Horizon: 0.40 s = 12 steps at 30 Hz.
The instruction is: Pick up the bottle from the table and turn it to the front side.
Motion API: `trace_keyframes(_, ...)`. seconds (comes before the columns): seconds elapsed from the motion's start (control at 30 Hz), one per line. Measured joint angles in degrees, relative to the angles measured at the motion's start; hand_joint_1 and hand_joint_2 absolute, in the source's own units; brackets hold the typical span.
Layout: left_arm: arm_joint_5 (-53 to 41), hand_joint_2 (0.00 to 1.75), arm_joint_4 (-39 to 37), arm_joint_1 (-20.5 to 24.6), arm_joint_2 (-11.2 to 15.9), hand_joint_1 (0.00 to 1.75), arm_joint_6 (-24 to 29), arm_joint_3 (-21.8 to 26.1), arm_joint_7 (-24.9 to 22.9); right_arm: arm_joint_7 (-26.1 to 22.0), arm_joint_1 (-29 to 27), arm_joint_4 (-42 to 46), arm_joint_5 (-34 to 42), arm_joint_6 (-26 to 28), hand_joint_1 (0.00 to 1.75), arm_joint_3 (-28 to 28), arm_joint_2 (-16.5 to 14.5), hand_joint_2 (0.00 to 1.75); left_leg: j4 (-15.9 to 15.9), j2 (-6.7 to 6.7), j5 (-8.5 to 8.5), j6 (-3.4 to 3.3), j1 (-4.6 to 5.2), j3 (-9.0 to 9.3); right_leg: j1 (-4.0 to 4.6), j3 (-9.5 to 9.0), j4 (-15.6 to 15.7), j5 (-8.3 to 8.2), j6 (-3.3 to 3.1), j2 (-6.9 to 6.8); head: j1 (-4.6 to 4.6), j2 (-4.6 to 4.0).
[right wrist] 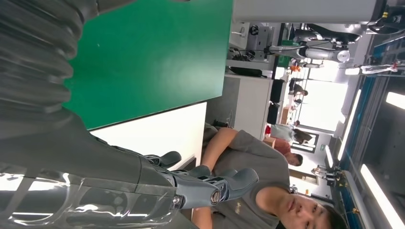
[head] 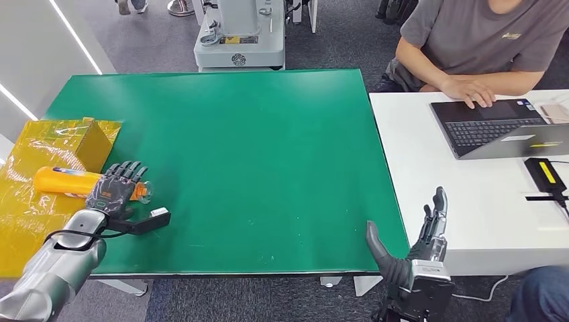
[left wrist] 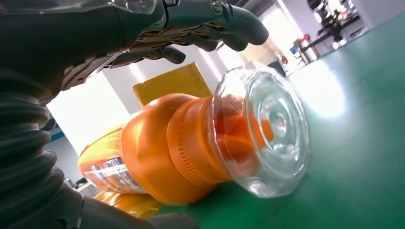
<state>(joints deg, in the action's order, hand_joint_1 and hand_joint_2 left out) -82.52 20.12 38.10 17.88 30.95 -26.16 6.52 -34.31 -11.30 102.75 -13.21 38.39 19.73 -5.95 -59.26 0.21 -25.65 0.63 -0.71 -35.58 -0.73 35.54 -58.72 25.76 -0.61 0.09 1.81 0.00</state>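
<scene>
Left fingers (left wrist: 229, 28): being held curved over the bottle's neck end in the left wrist view; whether they are pressing on it or are apart from it cannot be told, so the grasp is being left undecided.
Left hand (head: 115, 190): being held over the bottle near the table's left edge; the silver arm is being brought in from below.
Bottle (head: 64, 181): an orange bottle lying on its side; its clear cap (left wrist: 267, 129) is being pointed toward the table's middle, its base toward the yellow sheet (head: 27, 215); a yellow box (head: 90, 144) is being seen just behind it.
Right hand (head: 419, 245): being held upright with fingers spread and nothing in it, at the near edge where the green table meets the white desk.
Green table (head: 255, 147): a wide bare stretch is being left between the two hands.
White desk (head: 429, 154): being butted against the green table's right edge; a laptop (head: 500, 127) is being touched by a seated person (head: 480, 37).
</scene>
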Motion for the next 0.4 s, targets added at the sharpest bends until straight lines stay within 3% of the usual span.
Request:
trace_keyframes(0.17, 1.8, 1.75, 1.9, -0.8, -0.4, 0.0, 5.0, 2.8, 1.9, -0.1, -0.1, 0.0, 0.0, 0.2, 0.0, 0.0, 0.0, 1.75, 0.0, 0.0, 0.0, 0.0, 0.0, 0.0, 0.0, 0.01, 0.0, 0.0, 0.0, 0.0, 0.0, 0.0)
trace_keyframes(0.4, 8.0, 1.75, 22.4, -7.0, -4.1, 0.0, 9.2, 17.3, 15.0, 0.0, -0.5, -0.3, 0.0, 0.2, 0.0, 0.1, -0.1, 1.75, 0.0, 0.04, -0.05, 0.04, 0.03, 0.01, -0.02, 0.03, 0.0, 0.01, 0.0, 0.05, -0.01, 0.0)
